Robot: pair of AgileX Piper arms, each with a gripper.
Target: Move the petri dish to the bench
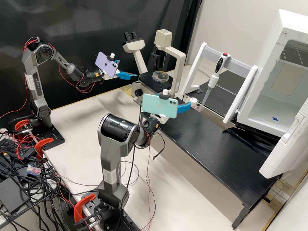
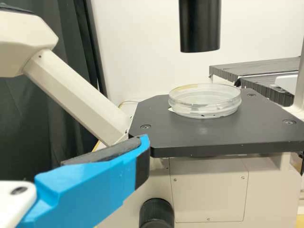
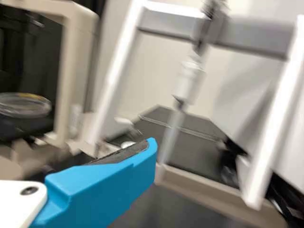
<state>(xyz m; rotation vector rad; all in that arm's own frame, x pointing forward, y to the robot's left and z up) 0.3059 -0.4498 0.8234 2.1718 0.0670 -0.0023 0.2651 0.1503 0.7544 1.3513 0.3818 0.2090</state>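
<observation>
The clear, round petri dish (image 1: 160,76) lies flat on the microscope's black stage (image 1: 148,82). In the high view my left gripper (image 1: 129,71) is open, just left of that stage. The left wrist view has the dish (image 2: 204,101) on the stage (image 2: 223,137), apart from my left gripper (image 2: 144,143), one finger of which shows. My right gripper (image 1: 184,107) stands open above the far left end of the black slatted bench (image 1: 211,138). In the right wrist view, one finger of my right gripper (image 3: 151,145) shows, away from the dish (image 3: 23,105).
A pipette (image 1: 211,81) hangs from a white and grey stand (image 1: 200,61) behind the bench. The microscope's lamp arm (image 1: 180,64) rises beside the dish, its black condenser (image 2: 200,23) overhead. A white open-fronted cabinet (image 1: 256,112) stands at the right. A white-capped bottle (image 1: 193,101) is near my right gripper.
</observation>
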